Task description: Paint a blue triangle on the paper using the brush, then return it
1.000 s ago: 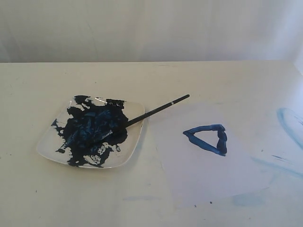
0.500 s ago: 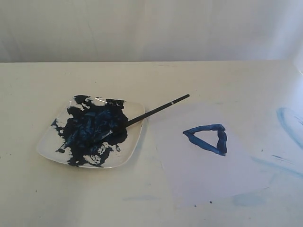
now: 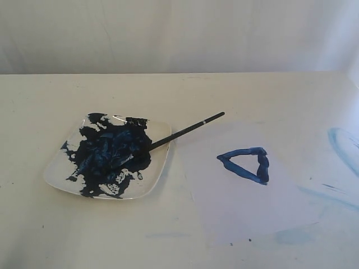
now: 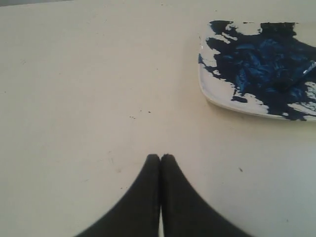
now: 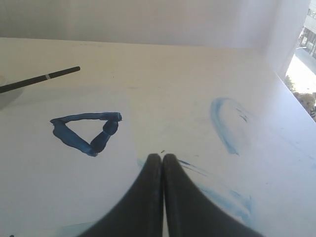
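Note:
The paper (image 3: 235,196) lies flat on the cream table, right of the plate, and carries the blue triangle (image 3: 247,163) in thick dark paint. That blue triangle (image 5: 86,131) also shows in the right wrist view, on the paper (image 5: 39,182). The black brush (image 3: 179,132) rests with its tip in the paint on the white plate (image 3: 160,176), handle pointing toward the paper; its handle end (image 5: 42,78) appears in the right wrist view. My left gripper (image 4: 160,156) is shut and empty over bare table beside the plate (image 4: 212,96). My right gripper (image 5: 162,156) is shut and empty near the paper's edge. Neither arm shows in the exterior view.
Faint light-blue smears (image 3: 342,148) mark the table to the right of the paper, also seen as smears (image 5: 224,126) in the right wrist view. A pale wall runs behind the table's far edge. Dark blue paint (image 3: 109,154) covers most of the plate.

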